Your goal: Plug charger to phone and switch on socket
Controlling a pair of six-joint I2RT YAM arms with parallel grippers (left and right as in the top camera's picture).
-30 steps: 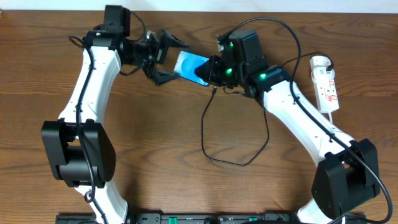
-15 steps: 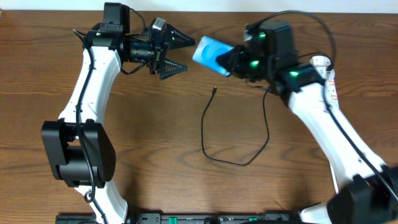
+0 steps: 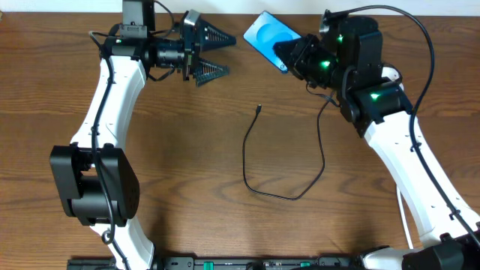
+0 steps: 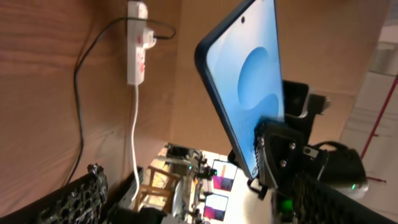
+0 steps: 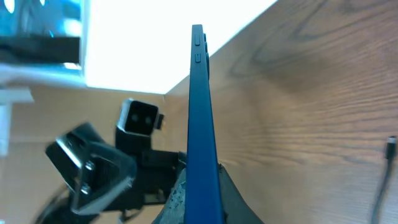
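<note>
The phone (image 3: pixel 267 35), blue-screened, is off the table at the back, tilted, with my right gripper (image 3: pixel 291 57) shut on its lower end. In the right wrist view the phone (image 5: pixel 199 106) stands edge-on between the fingers (image 5: pixel 227 194). My left gripper (image 3: pixel 222 54) is open to the left of the phone, apart from it; its wrist view faces the screen (image 4: pixel 247 68). The charger (image 3: pixel 247 161) lies looped on the table, its plug tip (image 3: pixel 258 109) free. The socket (image 4: pixel 136 46) lies far right, mostly hidden under my right arm in the overhead view.
A white cord (image 4: pixel 135 124) runs from the socket toward the table's front. The black cable (image 4: pixel 79 93) leads into the socket's far end. Bare wood surrounds the cable loop. The table's back edge is just behind both grippers.
My right gripper has carried the phone up, to the right and toward the back edge. The left gripper has swung back and turned toward it, staying open. The right arm now covers the socket.
</note>
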